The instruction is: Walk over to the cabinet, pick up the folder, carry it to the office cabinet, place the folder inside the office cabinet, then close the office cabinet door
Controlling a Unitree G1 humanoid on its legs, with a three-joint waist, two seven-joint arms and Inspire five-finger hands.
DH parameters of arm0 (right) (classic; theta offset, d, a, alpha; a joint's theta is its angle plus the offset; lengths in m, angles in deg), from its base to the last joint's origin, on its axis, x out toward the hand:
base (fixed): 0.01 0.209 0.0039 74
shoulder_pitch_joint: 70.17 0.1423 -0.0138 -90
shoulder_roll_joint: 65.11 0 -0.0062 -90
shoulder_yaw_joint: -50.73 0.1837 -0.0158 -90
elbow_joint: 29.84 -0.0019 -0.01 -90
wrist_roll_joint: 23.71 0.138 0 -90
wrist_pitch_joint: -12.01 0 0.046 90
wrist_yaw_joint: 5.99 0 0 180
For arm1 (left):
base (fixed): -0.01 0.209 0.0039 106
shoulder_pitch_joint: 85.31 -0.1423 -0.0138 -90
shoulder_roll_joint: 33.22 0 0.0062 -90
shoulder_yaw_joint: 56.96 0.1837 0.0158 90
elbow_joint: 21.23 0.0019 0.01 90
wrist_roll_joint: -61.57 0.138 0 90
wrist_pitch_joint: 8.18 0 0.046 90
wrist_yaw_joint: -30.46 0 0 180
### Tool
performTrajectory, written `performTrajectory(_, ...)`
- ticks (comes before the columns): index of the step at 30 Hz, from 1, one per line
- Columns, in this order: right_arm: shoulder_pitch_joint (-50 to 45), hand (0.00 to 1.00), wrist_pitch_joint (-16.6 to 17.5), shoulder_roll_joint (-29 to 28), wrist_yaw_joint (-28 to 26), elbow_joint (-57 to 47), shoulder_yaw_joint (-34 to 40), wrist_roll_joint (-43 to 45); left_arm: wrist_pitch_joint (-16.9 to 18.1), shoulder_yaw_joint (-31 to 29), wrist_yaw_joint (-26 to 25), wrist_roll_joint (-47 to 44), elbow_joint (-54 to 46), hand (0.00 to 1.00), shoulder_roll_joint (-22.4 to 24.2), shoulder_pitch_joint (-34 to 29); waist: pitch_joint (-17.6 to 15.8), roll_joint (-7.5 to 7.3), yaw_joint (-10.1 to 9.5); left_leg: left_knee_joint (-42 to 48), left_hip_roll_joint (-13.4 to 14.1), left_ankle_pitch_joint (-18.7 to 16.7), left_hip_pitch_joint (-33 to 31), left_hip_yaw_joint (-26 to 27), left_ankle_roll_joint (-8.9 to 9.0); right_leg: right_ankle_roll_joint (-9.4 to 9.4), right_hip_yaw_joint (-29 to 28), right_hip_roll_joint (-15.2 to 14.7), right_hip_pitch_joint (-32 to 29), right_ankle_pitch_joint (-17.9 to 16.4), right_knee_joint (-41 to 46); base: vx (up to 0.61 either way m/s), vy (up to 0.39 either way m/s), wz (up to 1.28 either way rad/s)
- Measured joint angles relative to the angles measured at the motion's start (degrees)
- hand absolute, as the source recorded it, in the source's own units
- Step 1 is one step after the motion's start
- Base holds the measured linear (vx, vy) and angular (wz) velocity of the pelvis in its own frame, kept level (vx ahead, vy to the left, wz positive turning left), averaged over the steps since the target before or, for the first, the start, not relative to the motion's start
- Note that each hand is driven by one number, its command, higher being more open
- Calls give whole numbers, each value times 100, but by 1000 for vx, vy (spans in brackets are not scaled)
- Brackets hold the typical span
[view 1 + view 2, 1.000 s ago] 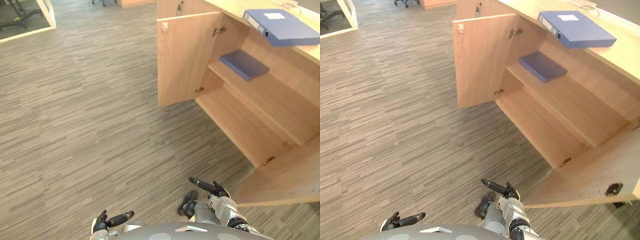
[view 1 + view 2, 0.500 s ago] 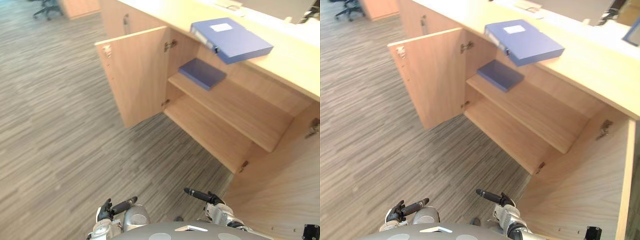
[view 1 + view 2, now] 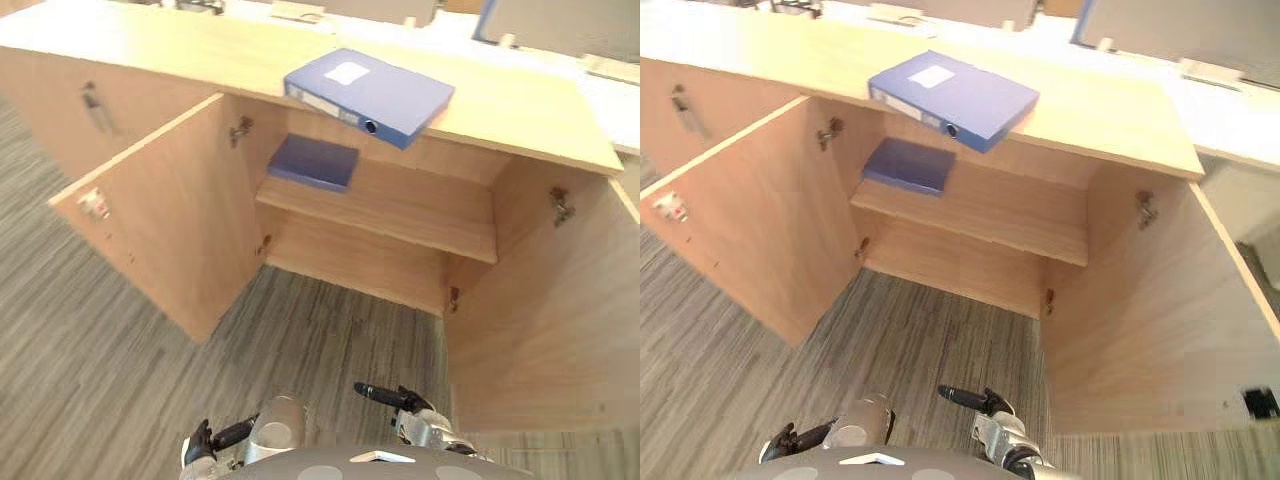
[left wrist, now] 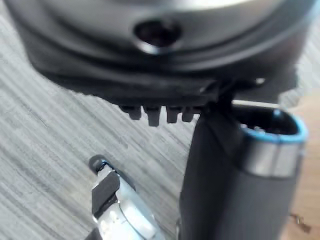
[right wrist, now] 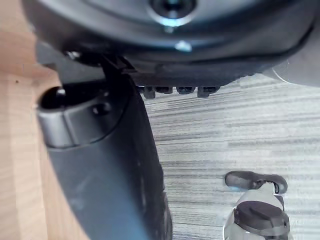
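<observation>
Right hand low and empty — folder well apart, atop cabinet

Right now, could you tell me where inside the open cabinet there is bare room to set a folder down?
The shelf is bare right of the thin blue folder; the bottom board is bare throughout. The shelf's left end is taken.

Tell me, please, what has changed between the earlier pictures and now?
Only the camera moved: it swung round to face the open cabinet squarely. Nothing was grasped. The folder stays on top, the second folder on the shelf, left hand and right hand low, open.
</observation>
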State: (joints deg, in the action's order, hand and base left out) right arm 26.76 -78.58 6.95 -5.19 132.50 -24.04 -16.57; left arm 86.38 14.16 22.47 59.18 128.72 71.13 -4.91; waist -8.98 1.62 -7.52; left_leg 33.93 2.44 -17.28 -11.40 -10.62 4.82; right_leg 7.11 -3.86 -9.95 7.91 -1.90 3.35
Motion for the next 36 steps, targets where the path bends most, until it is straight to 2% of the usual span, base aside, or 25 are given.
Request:
performTrajectory(2, -87, 100, 5, -28, -27, -30, 6, 0, 2, 57, -8, 7, 27, 100, -76, -25, 140, -53, 52, -364, 11, 96, 124, 243, -129, -25, -14, -62, -123, 295, -74, -46, 229, -90)
performTrajectory(3, -159, 100, 13, -42, -34, -135, 123, 2, 11, 180, -3, 28, 24, 100, -155, -18, 281, -84, 167, -732, -32, 246, 241, 329, -161, -43, 69, -99, -249, 442, -77, -26, 121, -51)
performTrajectory(5, -209, 100, 34, -39, -34, -139, 304, 7, 32, 303, -4, 55, 9, 100, -206, 18, 434, -120, 231, -1037, -113, 359, 296, 328, -160, -24, 95, -153, -397, 457, -56, 8, 45, -27)
performTrajectory(8, -252, 100, 43, -32, -35, -198, 515, 6, 44, 336, -3, 60, -67, 100, -229, 89, 586, -177, 335, -1495, -185, 565, 392, 310, -80, -49, 219, -205, -530, 296, -150, 51, -65, -19)
performTrajectory(9, -289, 100, 39, -32, -43, -227, 561, 6, 46, 325, -2, 64, -79, 100, -253, 90, 627, -247, 323, -1626, -185, 635, 463, 318, -48, 11, 250, -209, -533, 112, -195, 81, -155, -23)
performTrajectory(11, -319, 100, 38, 13, -50, -238, 631, 6, 42, 263, 0, 64, -22, 100, -237, 109, 629, -242, 348, -1786, -127, 707, 588, 244, 48, 180, 304, -165, -473, -41, -245, 91, -196, -4)
performTrajectory(12, -375, 100, 39, 101, -49, -238, 678, 6, 41, 214, -7, 64, 18, 100, -185, 105, 643, -227, 366, -1954, -63, 763, 703, 176, 83, 128, 355, -96, -452, -86, -243, 83, -184, 10)
performTrajectory(15, -510, 100, 36, 346, -38, -221, 684, 5, 40, 96, -10, 61, 39, 100, -76, -21, 681, -162, 388, -2280, 56, 832, 1014, 153, 119, 83, 383, -3, -279, -171, -261, 136, -115, 3)
performTrajectory(18, -680, 100, 20, 478, -26, -155, 681, -1, 37, 33, -4, 51, 88, 100, -68, -43, 691, -170, 439, -2539, 114, 900, 1215, 153, 124, 88, 453, 31, -165, -190, -268, 122, -42, 0)
performTrajectory(23, -837, 100, -26, 505, -30, -112, 715, -21, 37, 197, -4, 55, 89, 100, -160, -48, 648, -283, 454, -2690, -35, 930, 1584, 113, 74, 112, 533, -133, 102, -189, -189, 98, 48, 2)
performTrajectory(25, -843, 100, -26, 505, -41, -112, 715, -23, 38, 497, 10, 87, 86, 100, -238, -83, 636, -309, 463, -2846, -242, 1009, 1766, 120, -67, 342, 499, -373, -67, -346, 358, -14, 109, 2)
performTrajectory(26, -836, 100, -27, 507, -42, -116, 722, -17, 39, 550, 19, 105, 84, 100, -250, -82, 627, -301, 467, -2894, -306, 1040, 1791, 125, -124, 382, 483, -436, -170, -379, 574, -77, 123, 4)
performTrajectory(28, -835, 100, -13, 548, -59, -200, 837, -4, 42, 775, 65, 128, 80, 100, -271, -99, 611, -226, 496, -2996, -551, 1079, 1831, 97, -416, 411, 284, -703, -715, -399, 1689, -100, 138, 11)
performTrajectory(29, -829, 100, -14, 557, -61, -249, 912, -2, 42, 795, 77, 130, 70, 100, -280, -101, 574, -261, 523, -3030, -652, 1069, 1888, 69, -446, 402, 192, -781, -884, -394, 2080, -89, 144, 21)
performTrajectory(30, -827, 100, 11, 558, -47, -304, 972, 0, 42, 804, 107, 128, 50, 100, -307, -138, 536, -300, 597, -3052, -871, 1101, 2014, 9, -534, 271, 63, -973, -1169, -305, 2835, -56, 119, 23)
performTrajectory(31, -827, 100, 20, 564, -44, -366, 983, 2, 42, 821, 108, 128, 44, 100, -313, -161, 524, -303, 631, -3058, -958, 1119, 2091, -18, -606, 105, 45, -1055, -1322, -195, 3181, -47, 174, 24)
performTrajectory(32, -859, 100, 58, 609, -30, -453, 985, 2, 45, 905, 114, 141, 26, 100, -322, -217, 489, -230, 653, -3076, -1074, 1126, 2260, -28, -685, -405, 95, -1183, -1547, 149, 3723, -14, 171, 10)
performTrajectory(33, -861, 100, 95, 665, -22, -464, 977, 3, 49, 993, 139, 260, 28, 100, -313, -258, 483, -169, 685, -3085, -1105, 1141, 2394, -18, -728, -805, 226, -1263, -1602, 467, 3951, -3, 173, 5)
performTrajectory(34, -874, 100, 100, 669, -20, -465, 967, 3, 52, 1014, 165, 310, 27, 100, -314, -310, 477, -129, 709, -3092, -1101, 1153, 2429, -11, -779, -801, 298, -1284, -1586, 577, 3966, 33, 139, -3)
performTrajectory(35, -869, 100, 100, 670, -22, -463, 951, 8, 46, 1036, 219, 348, 33, 100, -332, -400, 472, -130, 729, -3151, -1070, 1185, 2490, 0, -848, -641, 431, -1268, -1528, 573, 3928, 68, 112, -8)
performTrajectory(36, -827, 100, 93, 672, -30, -454, 955, 11, 29, 1041, 234, 378, 80, 100, -349, -427, 446, -78, 733, -3165, -1008, 1230, 2535, -1, -948, -349, 641, -1123, -1491, 149, 3869, 84, 88, -15)
